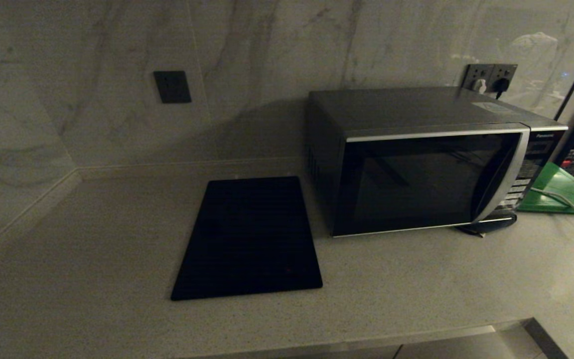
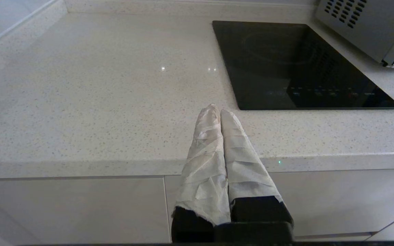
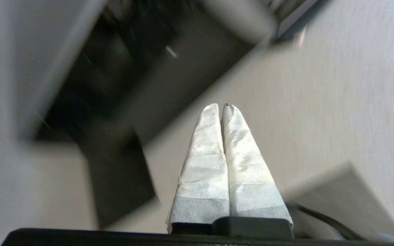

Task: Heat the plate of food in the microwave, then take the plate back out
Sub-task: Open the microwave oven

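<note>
Black slab (image 1: 248, 238) flat on countertop (image 1: 416, 279); green board (image 1: 561, 190) far right.

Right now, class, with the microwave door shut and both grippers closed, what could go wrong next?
1. The microwave door is closed and no plate shows in any view; opening it carelessly might push the oven sideways toward the green board.
2. A white cable lies across that board; an arm could snag it.
3. The right gripper view is smeared, so its aim looks uncertain. The left gripper hangs at the counter edge.
</note>
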You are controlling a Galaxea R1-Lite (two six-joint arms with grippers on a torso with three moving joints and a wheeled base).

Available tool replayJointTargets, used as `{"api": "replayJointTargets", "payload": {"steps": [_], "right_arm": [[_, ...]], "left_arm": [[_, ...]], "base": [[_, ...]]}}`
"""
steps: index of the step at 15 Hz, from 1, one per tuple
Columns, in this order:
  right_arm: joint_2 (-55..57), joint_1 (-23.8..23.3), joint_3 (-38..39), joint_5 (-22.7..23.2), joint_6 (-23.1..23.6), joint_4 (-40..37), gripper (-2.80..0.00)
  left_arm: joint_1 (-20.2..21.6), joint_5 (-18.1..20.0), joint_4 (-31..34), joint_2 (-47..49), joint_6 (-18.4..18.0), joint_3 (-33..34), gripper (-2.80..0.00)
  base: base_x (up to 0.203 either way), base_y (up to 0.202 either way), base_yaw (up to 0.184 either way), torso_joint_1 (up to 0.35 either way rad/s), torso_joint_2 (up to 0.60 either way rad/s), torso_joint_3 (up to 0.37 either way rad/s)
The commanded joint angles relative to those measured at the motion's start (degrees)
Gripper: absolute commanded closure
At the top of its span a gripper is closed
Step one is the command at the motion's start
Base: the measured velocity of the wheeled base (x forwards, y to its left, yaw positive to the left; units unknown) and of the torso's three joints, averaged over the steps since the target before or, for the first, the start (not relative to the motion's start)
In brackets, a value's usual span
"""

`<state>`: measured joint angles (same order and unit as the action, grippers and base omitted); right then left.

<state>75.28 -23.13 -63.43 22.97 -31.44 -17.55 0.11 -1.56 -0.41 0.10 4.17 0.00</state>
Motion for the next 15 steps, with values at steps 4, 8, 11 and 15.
{"api": "replayJointTargets", "payload": {"steps": [4, 8, 11, 15], "right_arm": [[-8.61, 29.29, 1.31, -29.85, 3.36, -6.73, 0.00], [1.17, 42.29, -8.25, -42.67, 4.04, -8.00, 0.00], [7.93, 46.28, -19.67, -44.51, 4.09, -11.80, 0.00], [15.64, 51.61, -28.35, -48.83, 4.01, -15.55, 0.00]], "left_arm": [[-0.02, -0.02, -0.02, -0.01, 0.05, 0.00, 0.00], [-0.02, -0.02, -0.02, -0.01, 0.05, 0.00, 0.00], [-0.02, -0.02, -0.02, -0.01, 0.05, 0.00, 0.00], [-0.02, -0.02, -0.02, -0.01, 0.05, 0.00, 0.00]], "base": [[0.000, 0.000, 0.000, 0.000, 0.00, 0.000], [0.000, 0.000, 0.000, 0.000, 0.00, 0.000], [0.000, 0.000, 0.000, 0.000, 0.00, 0.000], [0.000, 0.000, 0.000, 0.000, 0.00, 0.000]]}}
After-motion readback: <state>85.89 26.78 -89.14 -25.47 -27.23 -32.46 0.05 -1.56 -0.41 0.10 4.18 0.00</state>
